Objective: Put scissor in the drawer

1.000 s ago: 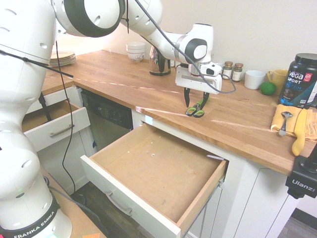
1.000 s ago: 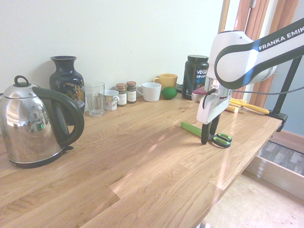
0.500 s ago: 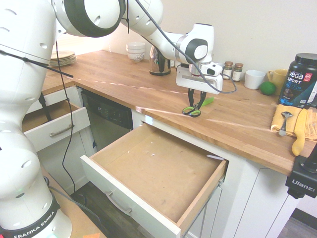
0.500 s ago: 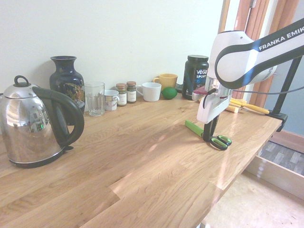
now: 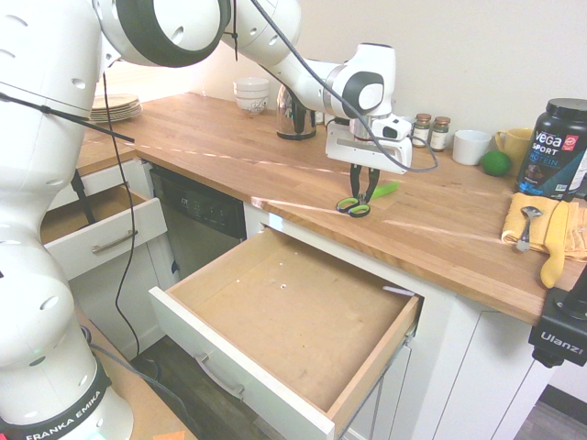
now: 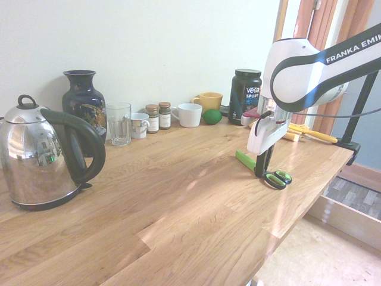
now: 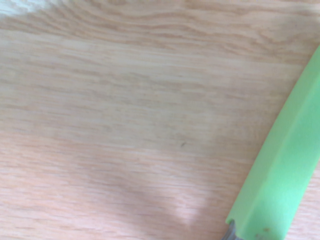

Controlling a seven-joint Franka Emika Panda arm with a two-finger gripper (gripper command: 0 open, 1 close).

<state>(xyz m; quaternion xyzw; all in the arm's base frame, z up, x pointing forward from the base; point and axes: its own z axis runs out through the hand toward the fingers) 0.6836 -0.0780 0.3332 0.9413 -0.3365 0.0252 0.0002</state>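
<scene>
Gripper: I am seeing the gripper [image 5: 364, 196] pointing straight down over the countertop [image 5: 275, 156], its fingers now pinched together on the scissor [image 5: 362, 201]; a second ago they were standing wide apart on either side of it.
Scissor: it is lying flat on the wood near the counter's front edge, gripped just behind the green-and-black loop handles, with the green sheath [image 6: 243, 159] pointing toward the far wall. It is sitting turned a little from where it lay before the fingers closed.
Wrist view: I am getting only wood grain and a blurred stretch of the green sheath.
Drawer: the drawer [image 5: 275, 316] is standing pulled open below the counter, its wooden bottom bare.
Arm: it is holding the same spot as a second ago.
</scene>
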